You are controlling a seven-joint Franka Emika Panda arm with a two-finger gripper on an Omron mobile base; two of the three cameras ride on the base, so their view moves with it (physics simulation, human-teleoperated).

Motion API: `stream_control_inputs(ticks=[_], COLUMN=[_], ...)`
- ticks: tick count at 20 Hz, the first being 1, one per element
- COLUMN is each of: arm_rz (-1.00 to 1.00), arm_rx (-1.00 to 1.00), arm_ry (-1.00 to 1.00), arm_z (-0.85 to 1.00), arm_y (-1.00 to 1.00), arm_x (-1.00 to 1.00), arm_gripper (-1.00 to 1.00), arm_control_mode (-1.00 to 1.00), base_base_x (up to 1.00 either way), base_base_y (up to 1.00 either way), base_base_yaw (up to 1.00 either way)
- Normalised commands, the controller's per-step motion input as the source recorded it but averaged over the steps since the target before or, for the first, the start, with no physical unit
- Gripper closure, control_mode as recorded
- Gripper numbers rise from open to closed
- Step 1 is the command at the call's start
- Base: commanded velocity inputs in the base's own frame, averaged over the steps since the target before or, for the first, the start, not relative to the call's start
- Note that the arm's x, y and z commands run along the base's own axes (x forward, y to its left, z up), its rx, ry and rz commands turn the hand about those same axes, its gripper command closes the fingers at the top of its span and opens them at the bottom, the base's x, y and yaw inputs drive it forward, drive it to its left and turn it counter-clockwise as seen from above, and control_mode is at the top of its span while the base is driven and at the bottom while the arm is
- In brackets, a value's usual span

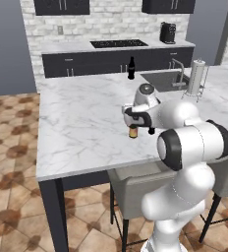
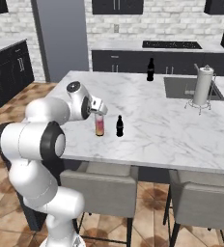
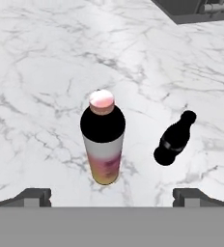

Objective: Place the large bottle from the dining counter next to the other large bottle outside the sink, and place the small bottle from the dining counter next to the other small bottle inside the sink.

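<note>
The large bottle, pink fading to orange-yellow with a dark shoulder and pink cap, stands upright on the white marble dining counter. The small bottle, all dark, stands just to its right, apart from it. My gripper hovers open above the large bottle, with its fingertips wide on either side and nothing between them. The other large bottle, all dark, stands at the counter's far edge left of the sink. The other small bottle inside the sink is hidden.
A paper towel roll on a wire stand sits beside the sink, and a grey faucet rises over the basin. Grey-seated stools line the near edge. A wide stretch of marble lies between the bottles and the sink.
</note>
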Motion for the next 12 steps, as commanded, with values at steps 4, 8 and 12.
stream_control_inputs(ticks=[4, 8, 12], arm_rz=[-0.01, 0.00, 0.00], arm_rx=[0.00, 0.00, 0.00], arm_ry=[0.00, 0.00, 0.00], arm_z=[-0.15, -0.19, -0.14], arm_y=[0.00, 0.00, 0.00], arm_x=[0.26, 0.24, 0.25], arm_gripper=[-1.00, -1.00, -1.00], arm_control_mode=[-1.00, -1.00, -1.00], base_base_x=[0.00, 0.00, 0.00], base_base_y=[0.00, 0.00, 0.00], base_base_yaw=[0.00, 0.00, 0.00])
